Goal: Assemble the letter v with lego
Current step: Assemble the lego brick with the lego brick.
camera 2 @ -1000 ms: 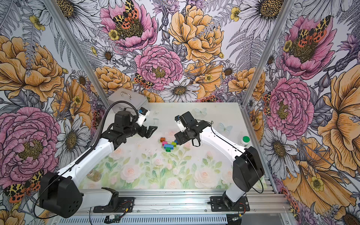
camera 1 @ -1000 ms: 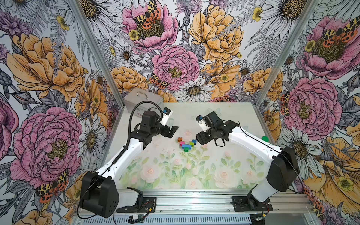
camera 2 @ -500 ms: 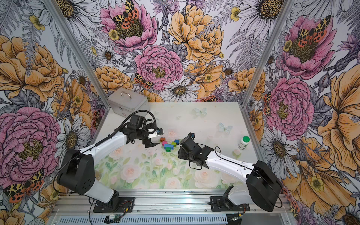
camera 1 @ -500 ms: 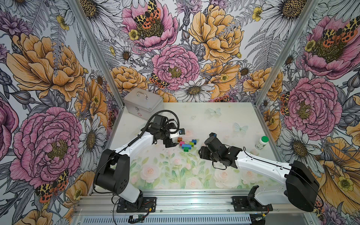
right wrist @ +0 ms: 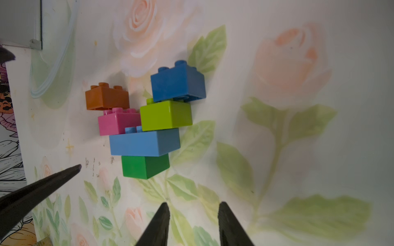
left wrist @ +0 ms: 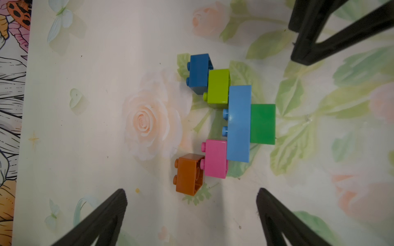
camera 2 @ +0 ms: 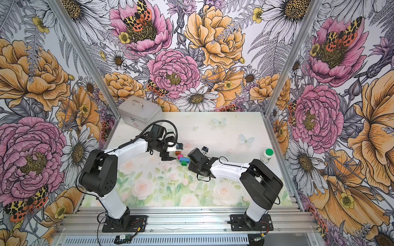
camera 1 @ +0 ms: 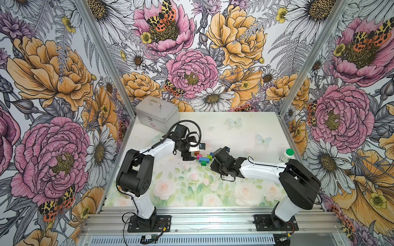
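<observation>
Where six lego bricks (left wrist: 215, 158) touch, one letter v (left wrist: 238, 123) lies flat.

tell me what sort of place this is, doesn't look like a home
Most likely a robot test booth: the left arm and right arm are bolted to an aluminium rail, flower-print wall panels box in a small table, and a lego V lies between the arms.

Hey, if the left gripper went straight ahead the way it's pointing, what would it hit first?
Most likely the orange brick, right ahead of the wide-open left gripper, with the pink brick just beyond. How high the gripper is can't be told, so it might pass over.
</observation>
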